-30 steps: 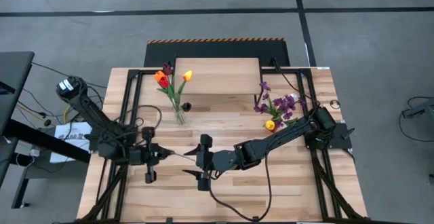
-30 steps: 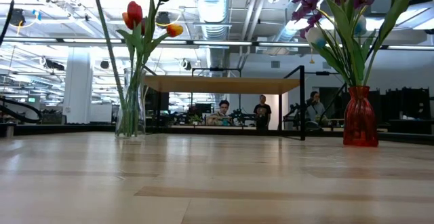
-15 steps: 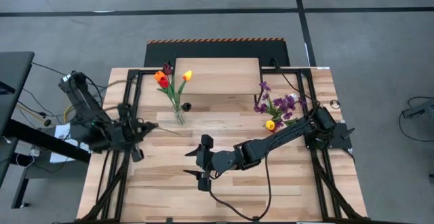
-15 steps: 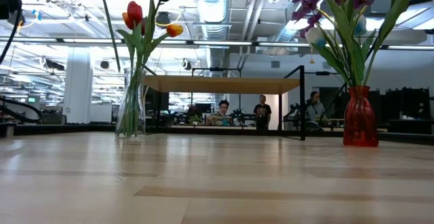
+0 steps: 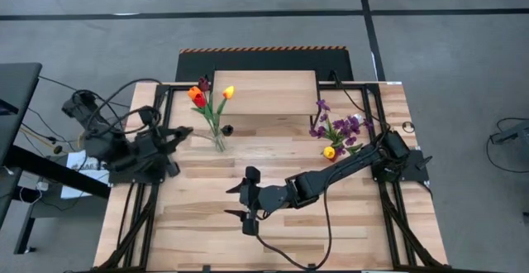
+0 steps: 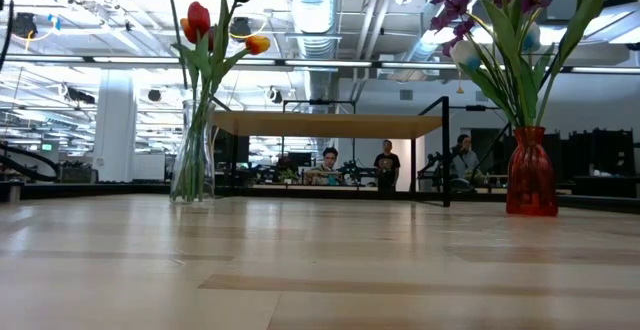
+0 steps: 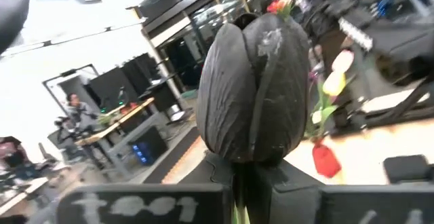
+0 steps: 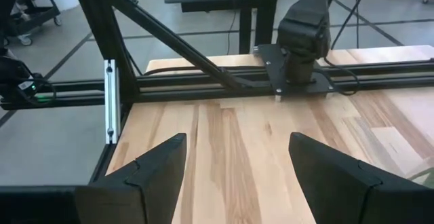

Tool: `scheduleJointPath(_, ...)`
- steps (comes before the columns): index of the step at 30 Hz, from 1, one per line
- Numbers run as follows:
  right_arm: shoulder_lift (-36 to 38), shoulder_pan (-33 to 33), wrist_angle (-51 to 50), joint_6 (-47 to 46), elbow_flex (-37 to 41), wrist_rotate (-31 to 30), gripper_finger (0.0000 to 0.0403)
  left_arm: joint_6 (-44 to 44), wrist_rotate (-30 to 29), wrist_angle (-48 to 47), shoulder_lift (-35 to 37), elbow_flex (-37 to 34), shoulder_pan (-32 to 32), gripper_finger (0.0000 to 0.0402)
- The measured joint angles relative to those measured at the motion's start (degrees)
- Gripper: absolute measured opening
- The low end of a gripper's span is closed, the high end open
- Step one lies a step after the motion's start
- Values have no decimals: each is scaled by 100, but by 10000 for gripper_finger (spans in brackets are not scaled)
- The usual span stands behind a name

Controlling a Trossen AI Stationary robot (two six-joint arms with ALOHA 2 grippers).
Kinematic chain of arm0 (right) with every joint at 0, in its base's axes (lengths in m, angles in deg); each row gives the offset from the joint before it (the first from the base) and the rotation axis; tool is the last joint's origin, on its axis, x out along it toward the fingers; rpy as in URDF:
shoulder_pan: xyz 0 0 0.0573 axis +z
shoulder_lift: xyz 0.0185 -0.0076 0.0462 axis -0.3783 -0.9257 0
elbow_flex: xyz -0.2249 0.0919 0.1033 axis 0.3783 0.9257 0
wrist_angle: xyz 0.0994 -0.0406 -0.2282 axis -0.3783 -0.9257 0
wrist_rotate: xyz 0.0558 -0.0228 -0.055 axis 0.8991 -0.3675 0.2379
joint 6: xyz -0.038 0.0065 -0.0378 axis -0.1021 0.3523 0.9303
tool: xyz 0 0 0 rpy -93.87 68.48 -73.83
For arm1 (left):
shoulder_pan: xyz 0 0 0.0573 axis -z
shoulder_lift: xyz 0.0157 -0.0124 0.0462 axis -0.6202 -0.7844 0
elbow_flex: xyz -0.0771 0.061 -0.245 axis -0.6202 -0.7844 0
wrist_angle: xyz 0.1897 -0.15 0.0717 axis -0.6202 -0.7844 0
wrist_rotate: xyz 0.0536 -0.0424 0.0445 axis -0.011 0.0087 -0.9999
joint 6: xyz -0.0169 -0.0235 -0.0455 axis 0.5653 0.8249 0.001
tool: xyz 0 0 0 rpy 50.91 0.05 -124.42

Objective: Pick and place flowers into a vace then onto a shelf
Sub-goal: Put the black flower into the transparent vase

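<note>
Left jaws pinching a black tulip beside the clear vase

The left gripper (image 5: 169, 136) held its jaws pressed on the stem of the black tulip (image 7: 254, 91), its long axis running toward the clear vase (image 5: 219, 141) of tulips; the right gripper (image 5: 246, 200) waited mid-bench, jaws spread. Both vases, clear and red vase (image 6: 530, 175), held flowers, yet neither stood on the shelf (image 5: 264, 91), so insertion and shelving seemingly remained
</note>
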Motion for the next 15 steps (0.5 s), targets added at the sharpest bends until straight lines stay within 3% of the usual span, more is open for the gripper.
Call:
scheduleJointPath(7, 0, 31, 0, 0, 0, 2, 255, 319, 918, -427, -2, -25, -951, 0)
scheduleJointPath(15, 0, 75, -20, 2, 0, 4, 255, 600, 1415, -825, -2, -25, -1841, 0)
